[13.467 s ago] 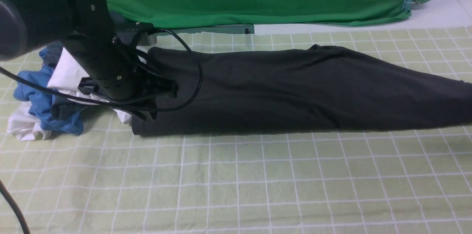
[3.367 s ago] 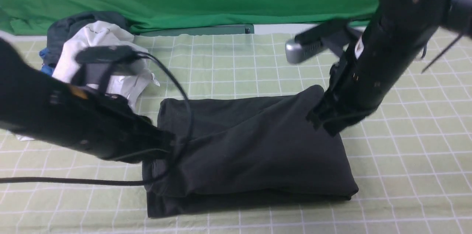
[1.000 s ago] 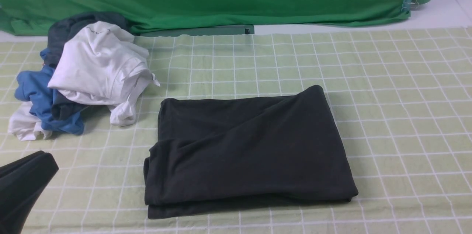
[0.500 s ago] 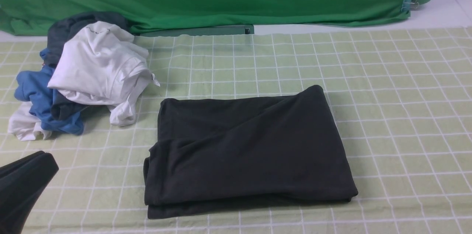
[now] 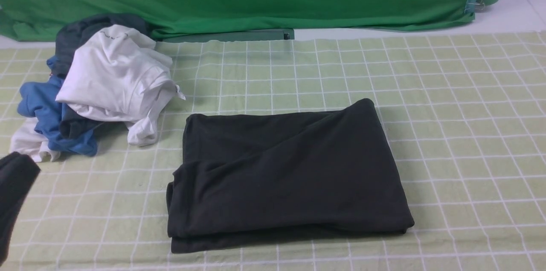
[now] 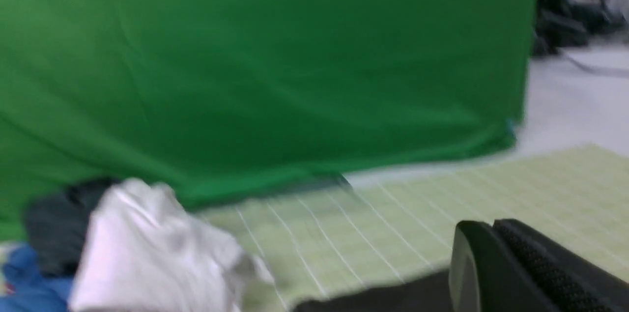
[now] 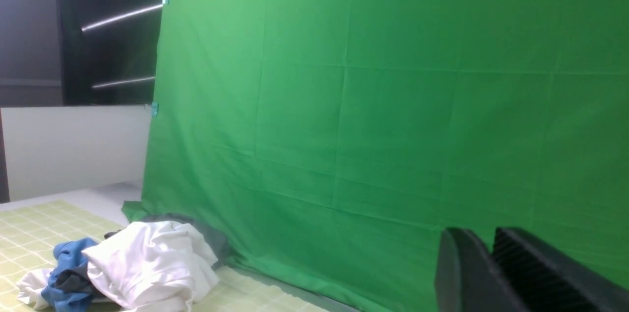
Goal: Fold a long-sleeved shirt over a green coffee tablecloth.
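Shirt (image 5: 286,173) lies folded flat on tablecloth (image 5: 460,134); my left tool (image 6: 491,253) is closed, empty; right tool (image 7: 491,263) barely parted, empty.

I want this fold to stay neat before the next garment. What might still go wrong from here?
1. The long-sleeved shirt shows uneven layers at its near left corner, so the stack may slump.
2. The left gripper hangs well clear of the shirt's edge but might snag it if lowered there.
3. The pile of clothes lies close beside the shirt and might spill onto it.

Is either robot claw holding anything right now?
No. The black shirt lies folded on the checked tablecloth; left gripper and right gripper hold nothing.
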Motion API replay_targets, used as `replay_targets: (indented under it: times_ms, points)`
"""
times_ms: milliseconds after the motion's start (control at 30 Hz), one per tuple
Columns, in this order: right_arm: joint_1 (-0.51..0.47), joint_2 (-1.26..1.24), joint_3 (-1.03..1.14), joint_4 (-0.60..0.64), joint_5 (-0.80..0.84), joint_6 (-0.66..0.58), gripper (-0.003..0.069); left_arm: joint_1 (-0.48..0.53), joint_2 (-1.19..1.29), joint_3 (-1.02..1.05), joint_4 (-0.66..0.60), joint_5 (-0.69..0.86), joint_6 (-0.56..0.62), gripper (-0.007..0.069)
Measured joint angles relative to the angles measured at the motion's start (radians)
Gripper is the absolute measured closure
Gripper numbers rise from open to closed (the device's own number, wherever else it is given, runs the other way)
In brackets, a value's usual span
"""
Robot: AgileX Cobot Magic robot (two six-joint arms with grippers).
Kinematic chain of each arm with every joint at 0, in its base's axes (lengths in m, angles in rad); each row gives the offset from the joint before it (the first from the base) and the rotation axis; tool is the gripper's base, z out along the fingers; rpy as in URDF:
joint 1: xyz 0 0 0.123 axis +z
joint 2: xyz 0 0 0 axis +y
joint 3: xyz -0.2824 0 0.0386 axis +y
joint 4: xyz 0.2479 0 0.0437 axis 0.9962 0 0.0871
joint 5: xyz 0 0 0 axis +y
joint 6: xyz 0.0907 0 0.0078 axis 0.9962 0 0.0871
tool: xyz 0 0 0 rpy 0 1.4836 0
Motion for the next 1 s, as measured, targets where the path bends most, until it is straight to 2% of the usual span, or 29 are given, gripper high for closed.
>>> replay_targets:
  times_ms: [133, 333, 633, 1000]
  points:
    - [0.0, 0.0, 0.0, 0.0, 0.0, 0.0, 0.0554, 0.121, -0.069, 0.132, -0.009, -0.099, 0.007, 0.0611]
    - [0.0, 0.0, 0.0, 0.0, 0.0, 0.0, 0.0536, 0.278, -0.081, 0.216, -0.013, -0.054, 0.024, 0.0611]
    - [0.0, 0.0, 0.0, 0.0, 0.0, 0.0, 0.0508, 0.287, -0.081, 0.216, -0.013, 0.1, 0.046, 0.0611]
    - [0.0, 0.0, 0.0, 0.0, 0.0, 0.0, 0.0477, 0.287, -0.081, 0.216, -0.013, 0.116, 0.046, 0.0611]
